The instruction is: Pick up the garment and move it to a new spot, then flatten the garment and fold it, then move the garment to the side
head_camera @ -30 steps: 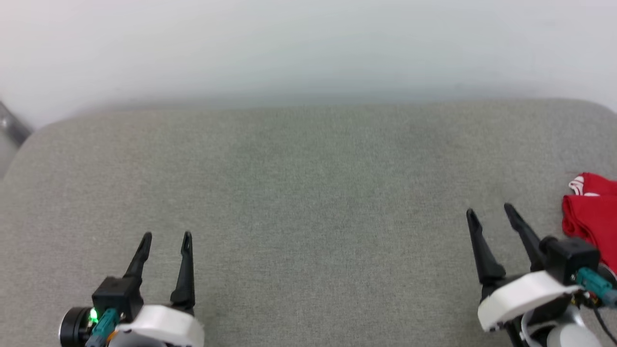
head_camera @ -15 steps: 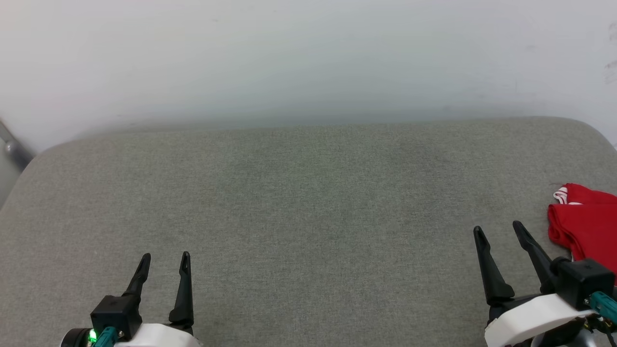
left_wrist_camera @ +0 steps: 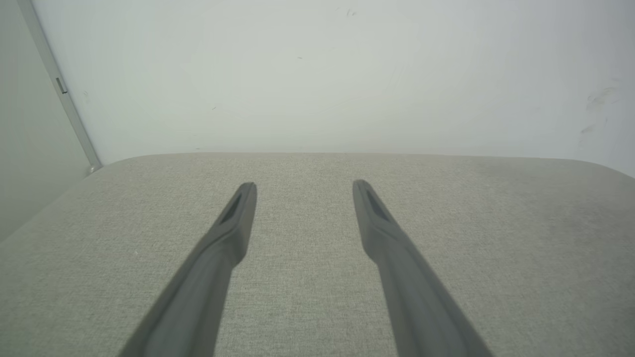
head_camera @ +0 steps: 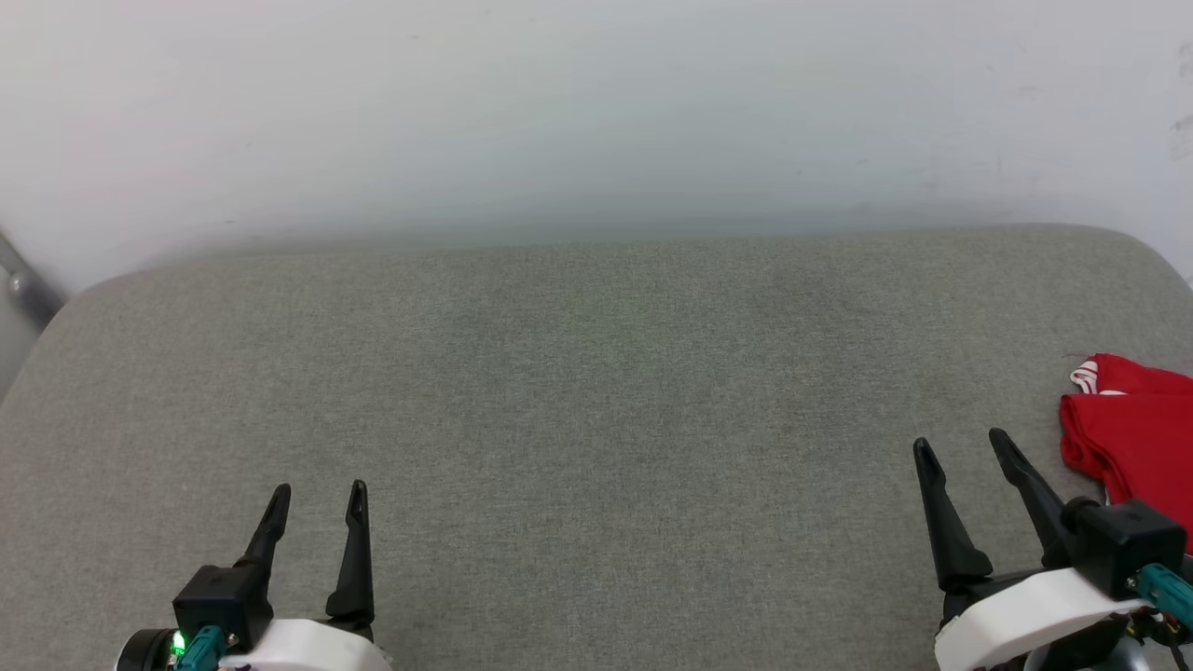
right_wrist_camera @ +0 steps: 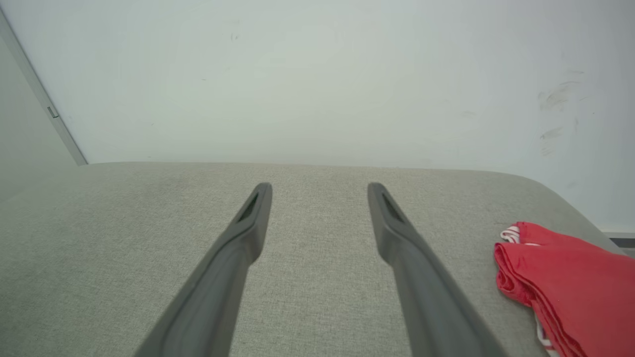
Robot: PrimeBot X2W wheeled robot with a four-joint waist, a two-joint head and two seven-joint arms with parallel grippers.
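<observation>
Head view with both wrist views. One garment [head_camera: 1132, 424], red, folded into a compact bundle, lies at the right edge of a grey fabric-covered surface [head_camera: 596, 373]. A short run of red-and-white striped trim shows at its far corner. The bundle rests flat on the fabric and is cut off by the frame edge, so its full outline cannot be told. In the right wrist view it appears at the lower right, with stacked folded edges facing the fingers and a white strip showing along its underside.

Two grippers are visible, each with two long dark fingers. The left gripper [head_camera: 320, 490] sits at the lower left, fingers spread apart with bare fabric between them, holding nothing. A green light glows on its wrist housing [head_camera: 177, 643]. The right gripper [head_camera: 961, 442] sits at the lower right, its fingers likewise parted and empty. It stands just beside the garment without touching it, and the garment lies to its right, past the outer finger.

The surface has rounded far corners and meets one pale wall [head_camera: 596, 112]. A few faint scuff marks [right_wrist_camera: 558, 94] show on the wall's right part. One grey metal strip [head_camera: 20, 280] runs diagonally at the far left, beside the surface's corner.
</observation>
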